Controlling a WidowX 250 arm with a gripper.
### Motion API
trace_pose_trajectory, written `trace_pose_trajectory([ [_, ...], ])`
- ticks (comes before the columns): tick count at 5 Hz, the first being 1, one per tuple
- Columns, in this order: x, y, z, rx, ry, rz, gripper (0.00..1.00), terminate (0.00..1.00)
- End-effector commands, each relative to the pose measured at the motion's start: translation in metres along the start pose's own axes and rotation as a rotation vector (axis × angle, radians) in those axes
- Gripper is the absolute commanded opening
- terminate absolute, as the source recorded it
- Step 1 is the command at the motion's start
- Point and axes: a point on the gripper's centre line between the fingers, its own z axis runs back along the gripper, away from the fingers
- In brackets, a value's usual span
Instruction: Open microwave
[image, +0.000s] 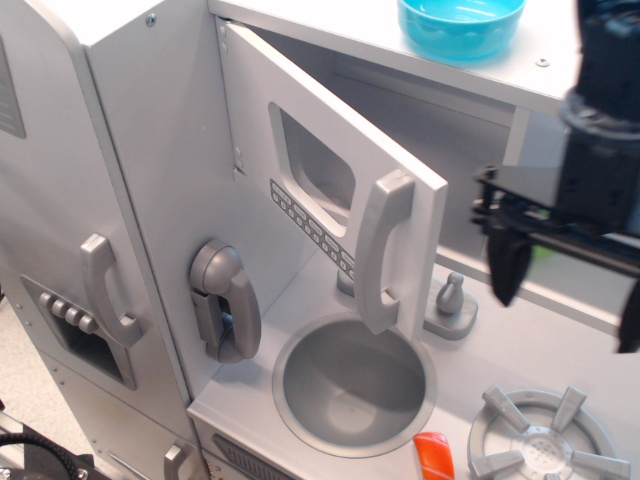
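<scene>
Hovering with fingers spread wide and empty at the right edge, the black robot hand (565, 290) hangs clear of the grey toy microwave's flat windowed door (330, 190), already swung out over the round silver sink (355, 385); any retreat should avoid its vertical silver bar handle (380, 250).

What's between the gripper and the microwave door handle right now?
In the only view, nothing solid: open air separates the gripper from the handle, with the small faucet knob standing below that gap.

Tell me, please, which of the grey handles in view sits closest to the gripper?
The vertical bar handle on the open microwave door. The fridge door handle and the wall phone lie much farther left of the gripper.
</scene>
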Motion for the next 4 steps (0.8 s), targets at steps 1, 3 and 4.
trace_pose_trajectory([
  [1,0.044,0.022,0.024,-0.041,-0.206,0.072,1.0,0.0],
  [3,0.057,0.056,0.022,0.019,-0.26,0.093,1.0,0.0],
  [4,0.041,0.072,0.02,0.016,-0.223,0.068,1.0,0.0],
])
